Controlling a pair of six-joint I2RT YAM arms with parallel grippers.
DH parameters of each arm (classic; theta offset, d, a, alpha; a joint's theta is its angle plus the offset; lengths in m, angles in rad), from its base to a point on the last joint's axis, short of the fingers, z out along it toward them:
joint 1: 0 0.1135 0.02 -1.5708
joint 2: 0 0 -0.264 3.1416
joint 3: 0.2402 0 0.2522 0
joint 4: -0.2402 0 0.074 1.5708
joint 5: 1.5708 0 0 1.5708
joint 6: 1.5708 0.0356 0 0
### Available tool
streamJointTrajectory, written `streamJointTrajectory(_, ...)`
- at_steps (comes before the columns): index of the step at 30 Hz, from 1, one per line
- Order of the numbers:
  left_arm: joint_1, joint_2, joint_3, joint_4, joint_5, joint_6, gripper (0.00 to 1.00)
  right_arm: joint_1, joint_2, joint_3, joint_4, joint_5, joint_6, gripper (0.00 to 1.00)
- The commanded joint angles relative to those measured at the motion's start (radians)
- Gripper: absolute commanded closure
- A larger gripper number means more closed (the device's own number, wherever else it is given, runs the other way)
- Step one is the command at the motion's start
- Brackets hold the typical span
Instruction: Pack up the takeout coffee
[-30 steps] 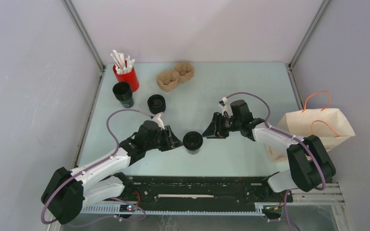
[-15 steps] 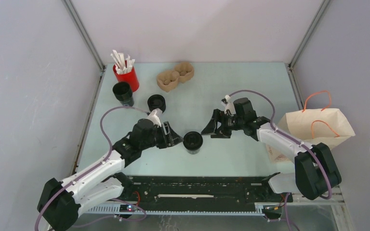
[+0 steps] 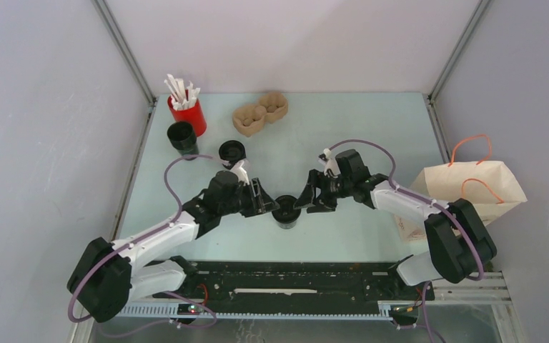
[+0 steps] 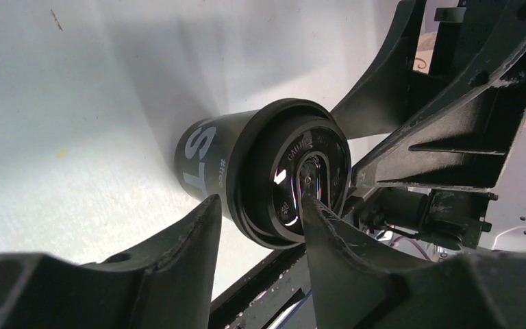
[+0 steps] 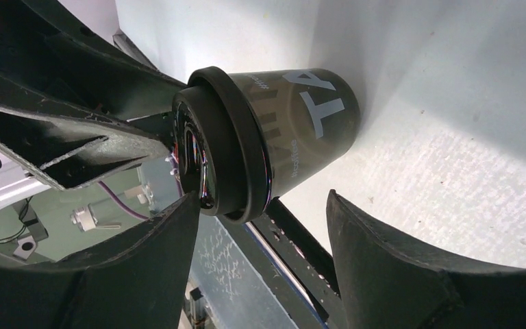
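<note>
Seen from above, the light is bright, even and diffuse, so the pale table [image 3: 357,128] carries only faint, soft shadows beneath the arms [image 3: 150,243], and the picture is sharp out to its corners. Both wrist views are wide-angle and harsh in contrast: the left gripper [image 4: 260,201] and the right gripper [image 5: 261,197] loom as dark, soft-focus shapes with little detail, while the table behind them is nearly washed out to white. The takeout coffee [image 4: 246,171] is sharp in both, its glossy lid [image 4: 301,178] showing small white glints and a rainbow sheen, and it throws a soft grey shadow onto the table.
</note>
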Motion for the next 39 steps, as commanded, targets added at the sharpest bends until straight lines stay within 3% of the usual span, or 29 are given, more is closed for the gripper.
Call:
streamJointTrajectory(1, 0.004, 0.005, 0.039, 0.059, 0.000, 0.006, 0.49, 0.011, 0.011, 0.030, 0.027, -0.010, 0.003, 0.25)
streamJointTrajectory(8, 0.002, 0.038, 0.015, 0.064, -0.003, 0.015, 0.57, 0.017, 0.023, 0.030, 0.023, -0.002, 0.005, 0.30)
streamJointTrajectory(19, -0.019, 0.045, -0.031, 0.070, -0.024, 0.011, 0.64, 0.033, 0.022, -0.009, 0.084, 0.001, 0.069, 0.55)
streamJointTrajectory(30, -0.020, 0.076, -0.011, 0.053, -0.052, 0.021, 0.64, 0.009, 0.090, -0.015, 0.133, -0.001, 0.083, 0.56)
streamJointTrajectory(39, -0.021, 0.112, -0.058, 0.042, -0.075, 0.020, 0.64, -0.037, 0.260, 0.003, 0.089, -0.097, 0.042, 0.54)
